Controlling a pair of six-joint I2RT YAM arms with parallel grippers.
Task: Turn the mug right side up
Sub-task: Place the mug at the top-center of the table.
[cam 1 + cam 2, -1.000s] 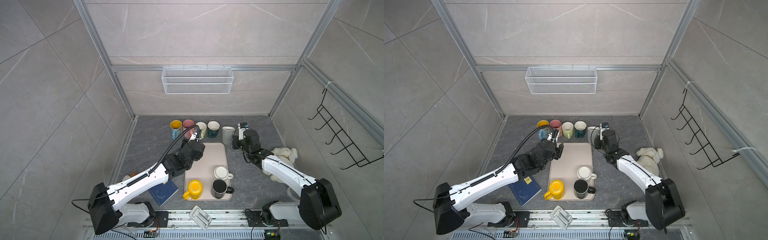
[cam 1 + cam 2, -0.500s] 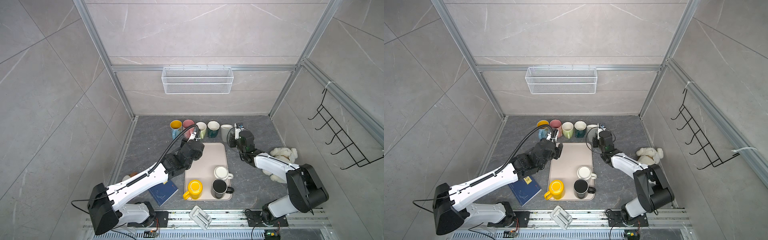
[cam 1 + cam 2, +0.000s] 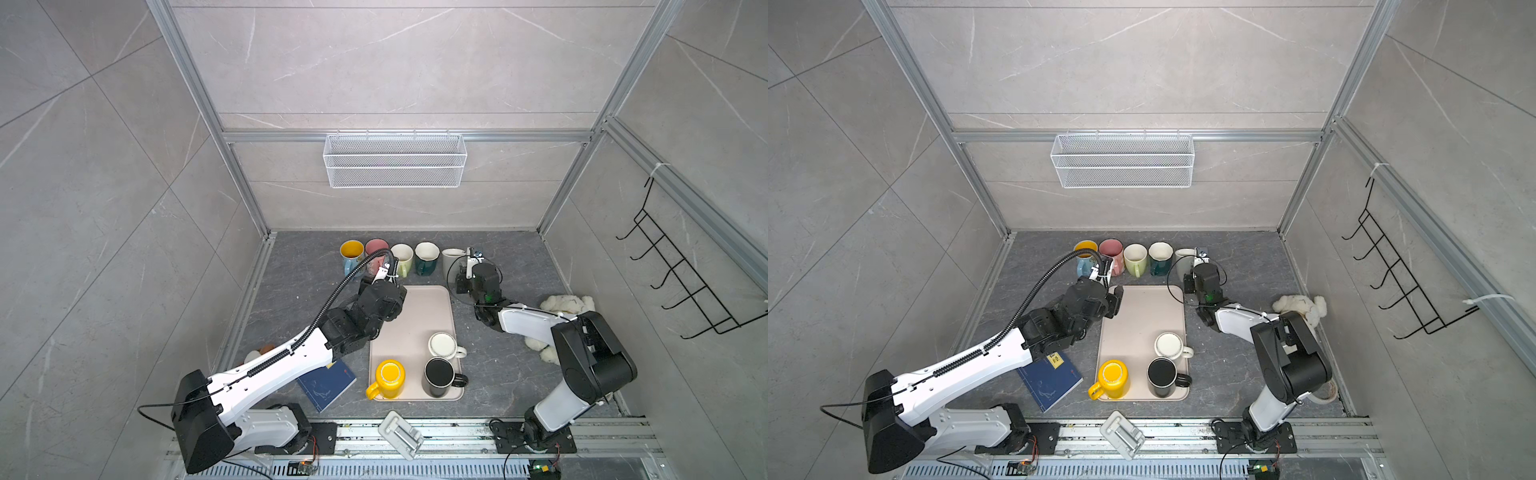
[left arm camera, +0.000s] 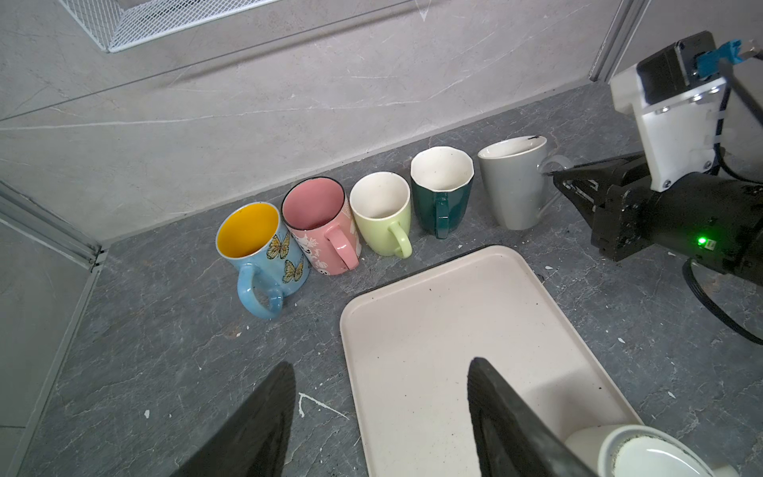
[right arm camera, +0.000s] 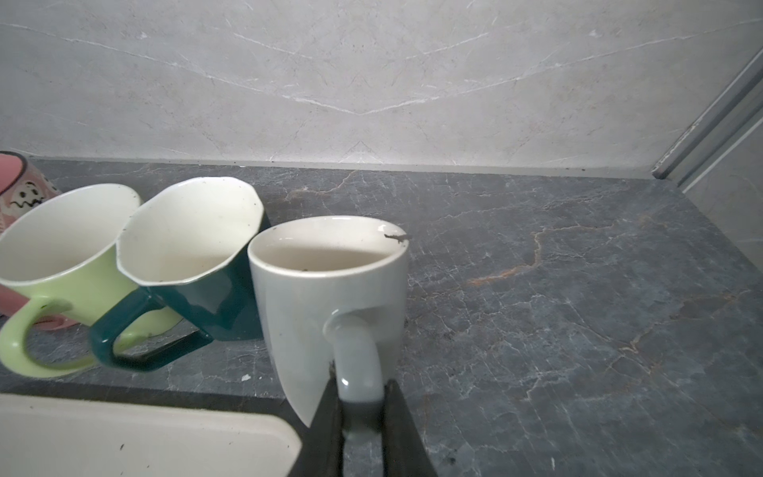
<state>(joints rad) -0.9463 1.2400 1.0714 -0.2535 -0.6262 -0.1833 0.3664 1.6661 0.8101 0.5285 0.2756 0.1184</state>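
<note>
A grey mug [image 3: 452,259] [image 3: 1185,261] stands mouth up at the right end of the mug row by the back wall. In the right wrist view my right gripper [image 5: 358,382] is shut on the curved handle of the grey mug [image 5: 326,297]. The left wrist view shows this grip from the side, with the grey mug [image 4: 514,186] leaning slightly. My left gripper [image 4: 380,367] [image 3: 395,299] hangs open and empty over the far left corner of the beige tray [image 3: 415,324].
The row also holds blue [image 4: 264,252], pink [image 4: 320,225], light green [image 4: 382,210] and dark green [image 4: 444,186] mugs. A white mug [image 3: 444,345] stands bottom up on the tray with a yellow mug [image 3: 388,376] and a black mug [image 3: 440,374]. A blue notebook [image 3: 328,384] and plush toy [image 3: 561,307] lie nearby.
The right arm has folded, its elbow swinging toward the back left, and the grey mug has edged slightly toward the back wall. The left arm has barely moved.
</note>
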